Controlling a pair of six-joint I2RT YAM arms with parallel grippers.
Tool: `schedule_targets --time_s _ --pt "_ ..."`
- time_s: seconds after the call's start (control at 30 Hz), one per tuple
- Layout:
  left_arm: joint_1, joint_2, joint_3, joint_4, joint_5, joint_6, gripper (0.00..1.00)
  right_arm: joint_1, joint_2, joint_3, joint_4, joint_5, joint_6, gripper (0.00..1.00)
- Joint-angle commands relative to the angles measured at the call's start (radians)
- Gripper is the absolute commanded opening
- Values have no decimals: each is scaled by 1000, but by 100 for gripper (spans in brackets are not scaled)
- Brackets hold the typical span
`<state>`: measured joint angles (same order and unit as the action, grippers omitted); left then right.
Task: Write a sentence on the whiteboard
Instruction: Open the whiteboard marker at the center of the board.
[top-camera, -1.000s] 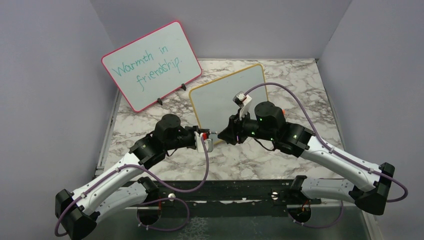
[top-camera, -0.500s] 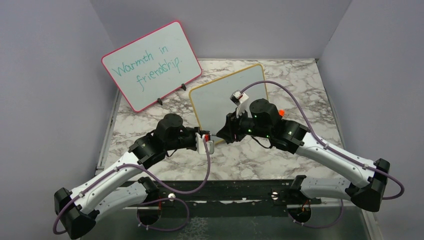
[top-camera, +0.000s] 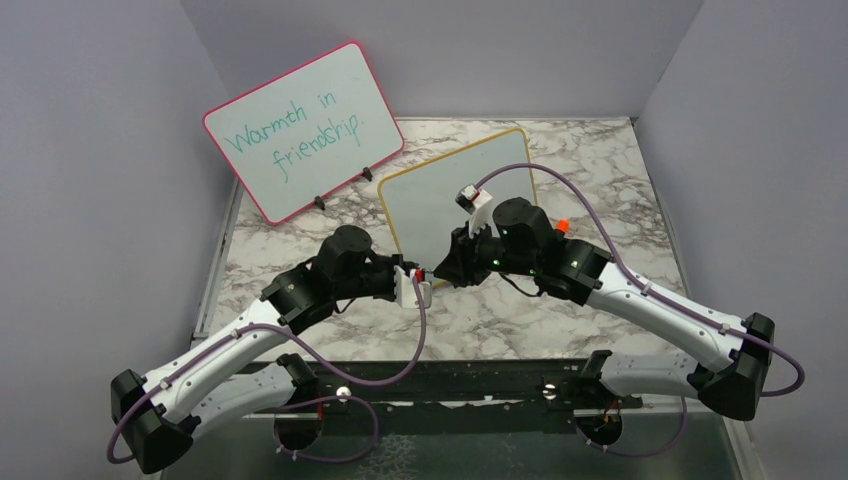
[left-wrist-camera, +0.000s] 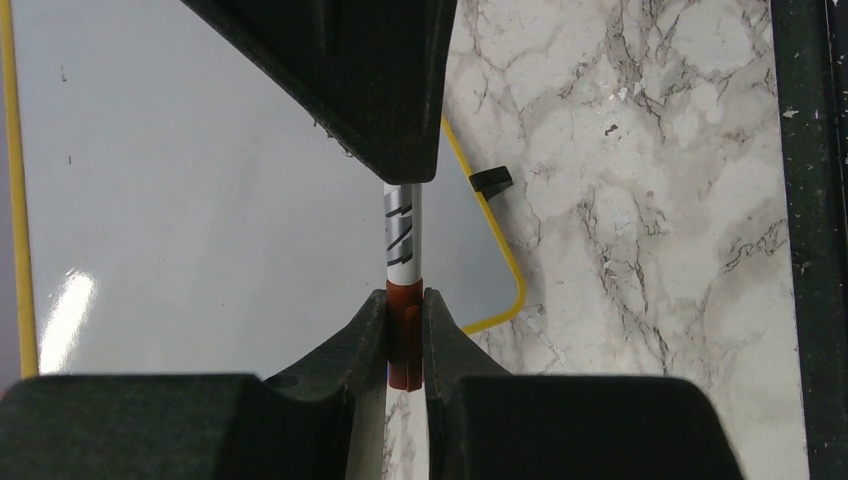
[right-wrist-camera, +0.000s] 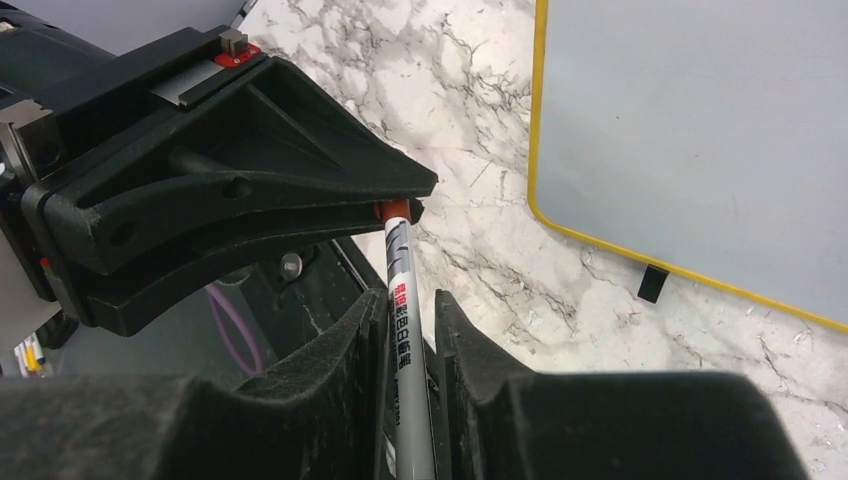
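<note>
Marble-patterned table (top-camera: 620, 170) enclosed by lilac-grey walls (top-camera: 100, 150), seen from above and from both wrists. At the middle of the table rests the whiteboard (top-camera: 440, 195), with a yellow-orange frame (left-wrist-camera: 505, 260), rounded corners and a small black foot (left-wrist-camera: 490, 180) projecting from its edge onto the marble; its face shows plain white. Behind the whiteboard, on the left arm's side, a larger pink-framed board (top-camera: 290, 190) leans against the wall and carries teal handwriting (top-camera: 297, 130). Both arms reach inward and meet just before the whiteboard's near corner on the left arm's side.

Left gripper (left-wrist-camera: 405, 330): fingers pressed onto the red cap (left-wrist-camera: 405, 350) of a marker (left-wrist-camera: 402, 235), pinching it from both sides. The marker's white barrel, printed with dark and red characters, runs from the cap straight across to the right gripper (right-wrist-camera: 412, 320), whose fingers are still closing on the barrel from either side. The two grippers face each other tip to tip, the marker bridging them above the marble beside the whiteboard's frame. Purple cables (top-camera: 560, 175) loop from each wrist back along the arms.
</note>
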<state>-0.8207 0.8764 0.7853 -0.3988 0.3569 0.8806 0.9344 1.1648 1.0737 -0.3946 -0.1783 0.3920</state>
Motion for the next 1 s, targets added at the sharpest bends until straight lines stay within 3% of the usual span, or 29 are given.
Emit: schedule_targets --time_s 0.0,0.33,0.47,0.67,0.97 --pt "-6 6 43 -2 -12 6 0 -5 4 30 -16 -20 -4 27" --pt "-10 25 59 -2 -12 1 0 -5 -1 23 -8 -24 -5 26" --pt "-10 27 58 -2 -13 -2 0 -5 -3 22 -9 -19 -7 19" --pt "-12 25 40 0 -17 -31 0 -6 -21 16 -1 5 -7 2" --pt "-9 -12 -35 39 -102 -63 0 -9 -59 5 -42 -22 -54 1"
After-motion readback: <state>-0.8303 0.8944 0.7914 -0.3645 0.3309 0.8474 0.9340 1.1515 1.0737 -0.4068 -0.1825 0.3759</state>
